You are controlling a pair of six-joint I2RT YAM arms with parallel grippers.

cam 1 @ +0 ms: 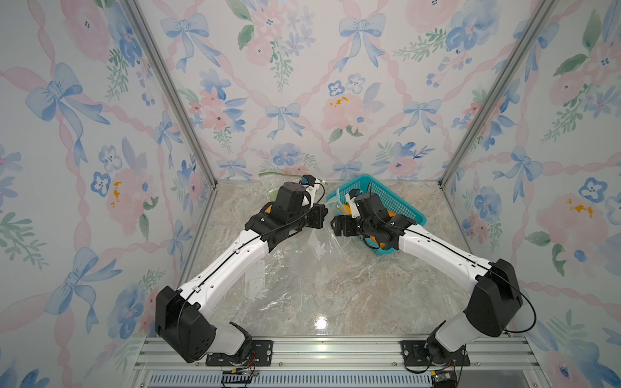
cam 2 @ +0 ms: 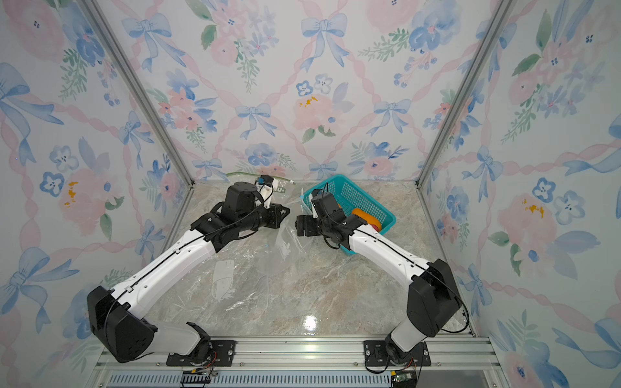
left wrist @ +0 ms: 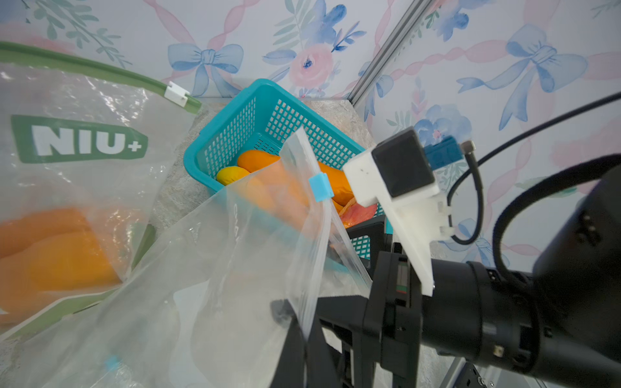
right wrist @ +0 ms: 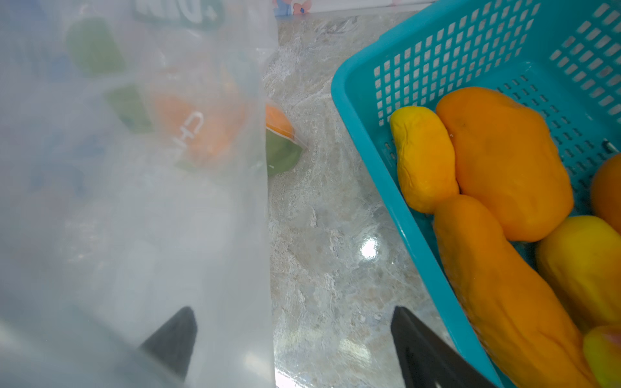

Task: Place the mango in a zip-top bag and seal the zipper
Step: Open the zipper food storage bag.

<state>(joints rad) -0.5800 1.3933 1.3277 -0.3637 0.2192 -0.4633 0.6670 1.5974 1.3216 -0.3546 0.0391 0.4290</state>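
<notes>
Three bags and a teal basket [cam 1: 400, 198] share the marble tabletop [cam 1: 336, 285]: the clear zip-top bag [left wrist: 235, 268] is held up between the arms, just beside the basket, another clear bag lies flat at the front left, and a green-trimmed NIU+ bag [left wrist: 77, 141] with orange fruit inside lies toward the back wall. Several mangoes [right wrist: 504, 161], orange and yellow, lie together in the basket. The left end effector [left wrist: 302, 322] is clenched on the clear bag's edge, below its blue slider [left wrist: 321, 187], while the right end effector [right wrist: 292, 342] stands released, fingers wide apart, one veiled by the bag's film and one beside the basket wall.
</notes>
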